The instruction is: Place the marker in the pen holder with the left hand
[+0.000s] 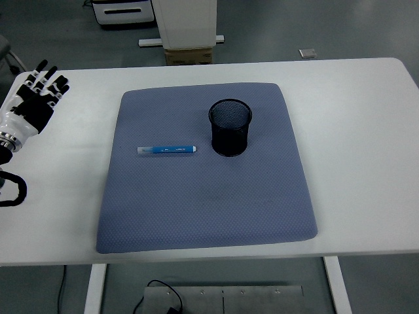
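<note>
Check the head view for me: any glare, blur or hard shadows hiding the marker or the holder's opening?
Head view: even, soft light; the marker is sharp against the blue mat. No glare on the white table. The pen holder casts only a faint shadow, its open rim clear. The left hand at the frame's left edge looks sharp.

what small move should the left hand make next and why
Probably swing the left hand right, over the blue mat, toward the blue marker. The hand is open and empty at the table's left edge, and the marker lies flat beside the black mesh pen holder, not yet grasped.
</note>
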Controlling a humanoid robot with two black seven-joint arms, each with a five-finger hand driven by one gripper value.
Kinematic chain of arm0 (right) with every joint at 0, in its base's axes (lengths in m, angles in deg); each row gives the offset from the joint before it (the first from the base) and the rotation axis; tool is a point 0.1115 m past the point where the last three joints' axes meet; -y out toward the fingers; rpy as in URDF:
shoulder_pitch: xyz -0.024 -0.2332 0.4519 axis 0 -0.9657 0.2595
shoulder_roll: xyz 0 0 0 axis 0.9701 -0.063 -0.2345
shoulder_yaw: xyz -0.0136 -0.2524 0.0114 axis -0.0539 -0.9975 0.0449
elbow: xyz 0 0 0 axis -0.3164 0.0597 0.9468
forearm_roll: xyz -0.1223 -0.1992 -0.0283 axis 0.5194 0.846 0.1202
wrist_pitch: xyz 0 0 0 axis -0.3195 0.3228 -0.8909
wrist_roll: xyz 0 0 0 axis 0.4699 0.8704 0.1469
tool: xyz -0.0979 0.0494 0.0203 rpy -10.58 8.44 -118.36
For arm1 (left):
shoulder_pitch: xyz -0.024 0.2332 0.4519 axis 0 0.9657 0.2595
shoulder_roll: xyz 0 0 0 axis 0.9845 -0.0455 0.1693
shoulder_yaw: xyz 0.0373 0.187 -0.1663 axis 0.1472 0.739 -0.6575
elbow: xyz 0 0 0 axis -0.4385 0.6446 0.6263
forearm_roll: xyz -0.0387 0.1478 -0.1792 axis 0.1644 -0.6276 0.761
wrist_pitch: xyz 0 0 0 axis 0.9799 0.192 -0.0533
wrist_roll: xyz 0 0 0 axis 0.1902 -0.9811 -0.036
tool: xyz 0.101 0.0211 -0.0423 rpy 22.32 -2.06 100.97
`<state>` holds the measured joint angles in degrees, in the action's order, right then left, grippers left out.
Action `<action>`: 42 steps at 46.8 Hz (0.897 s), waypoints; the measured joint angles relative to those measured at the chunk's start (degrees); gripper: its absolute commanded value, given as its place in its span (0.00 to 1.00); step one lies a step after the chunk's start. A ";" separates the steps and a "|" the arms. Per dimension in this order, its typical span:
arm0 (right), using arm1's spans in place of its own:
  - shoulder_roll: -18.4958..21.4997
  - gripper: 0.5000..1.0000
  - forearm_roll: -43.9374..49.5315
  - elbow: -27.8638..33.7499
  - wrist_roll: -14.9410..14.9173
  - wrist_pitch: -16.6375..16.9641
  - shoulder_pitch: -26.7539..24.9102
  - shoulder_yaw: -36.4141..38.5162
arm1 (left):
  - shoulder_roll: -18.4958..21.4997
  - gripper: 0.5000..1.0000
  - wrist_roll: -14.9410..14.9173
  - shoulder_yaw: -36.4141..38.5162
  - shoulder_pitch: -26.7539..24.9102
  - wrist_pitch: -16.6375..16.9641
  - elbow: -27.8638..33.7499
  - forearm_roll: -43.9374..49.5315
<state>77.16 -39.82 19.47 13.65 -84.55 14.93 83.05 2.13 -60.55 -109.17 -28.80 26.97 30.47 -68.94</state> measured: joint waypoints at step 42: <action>0.00 1.00 0.00 0.00 0.03 -0.01 0.00 -0.01 | 4.36 1.00 -2.89 47.53 -31.89 15.80 16.46 -24.53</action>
<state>77.16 -39.82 19.47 13.68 -84.55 14.93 83.04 6.49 -63.45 -61.64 -60.69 42.77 46.93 -93.47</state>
